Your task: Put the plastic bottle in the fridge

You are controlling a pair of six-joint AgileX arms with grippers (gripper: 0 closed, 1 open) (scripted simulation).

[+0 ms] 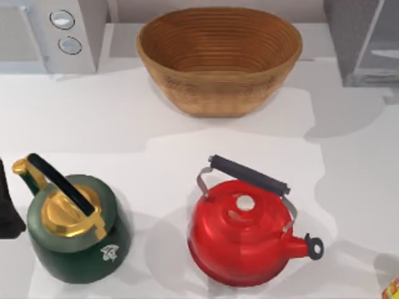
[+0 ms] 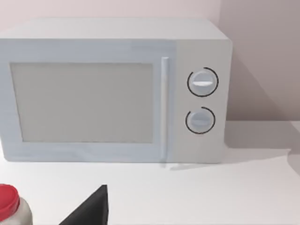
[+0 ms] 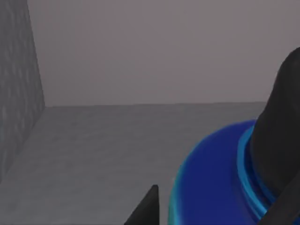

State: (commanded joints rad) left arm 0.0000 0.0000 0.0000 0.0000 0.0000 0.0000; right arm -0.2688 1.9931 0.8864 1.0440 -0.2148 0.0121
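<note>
A blue plastic bottle (image 3: 211, 187) with a lighter blue ring sits between the two black fingers of my right gripper (image 3: 218, 183), which is open. Behind it are the dark grey speckled wall (image 3: 16, 93) and grey floor of the fridge interior. From above, the fridge (image 1: 352, 37) stands at the table's back right with its pale door panel (image 1: 381, 47) swung open. My left gripper (image 1: 6, 215) is parked at the table's left edge, and one of its fingers (image 2: 93, 208) shows well off to one side in the left wrist view.
A wicker basket (image 1: 219, 59) stands at the back centre. A light grey microwave (image 1: 59, 31) with two knobs is at the back left. A green kettle (image 1: 78, 227) and a red kettle (image 1: 246, 233) occupy the front. A red-capped jar (image 2: 8, 206) sits by my left gripper.
</note>
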